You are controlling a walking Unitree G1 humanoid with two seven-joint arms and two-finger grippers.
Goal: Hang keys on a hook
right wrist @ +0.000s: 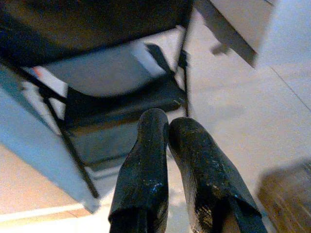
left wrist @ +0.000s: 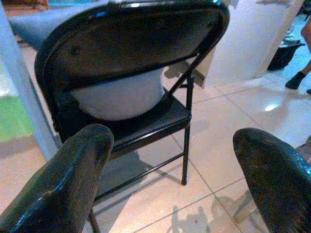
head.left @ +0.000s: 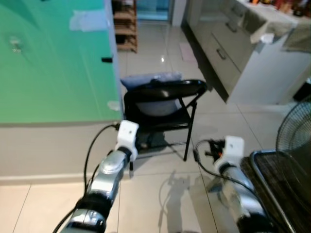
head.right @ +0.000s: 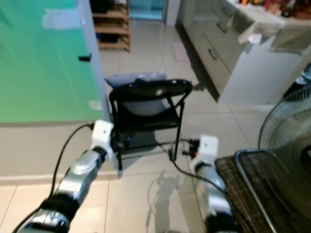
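Note:
A small black hook (head.left: 106,59) sticks out from the edge of the green wall panel (head.left: 53,63), up and left of both arms. I can make out no keys. My left gripper (left wrist: 170,141) is open with its fingers wide apart, and it points at the black folding chair (left wrist: 131,43). My right gripper (right wrist: 167,121) is shut, and nothing shows between its fingertips. It is held high over the tiled floor, in front of the same chair (right wrist: 121,97). Both silver arms, left (head.left: 109,170) and right (head.left: 233,170), reach forward at about waist height.
The black folding chair (head.left: 165,92) holds a pale cushion (head.left: 151,106) and stands right beside the wall's end. A standing fan (head.left: 296,126) and a dark brown seat with a metal frame crowd the right side. White kitchen cabinets (head.left: 262,73) run along the far right. A person's foot (left wrist: 295,80) is near them.

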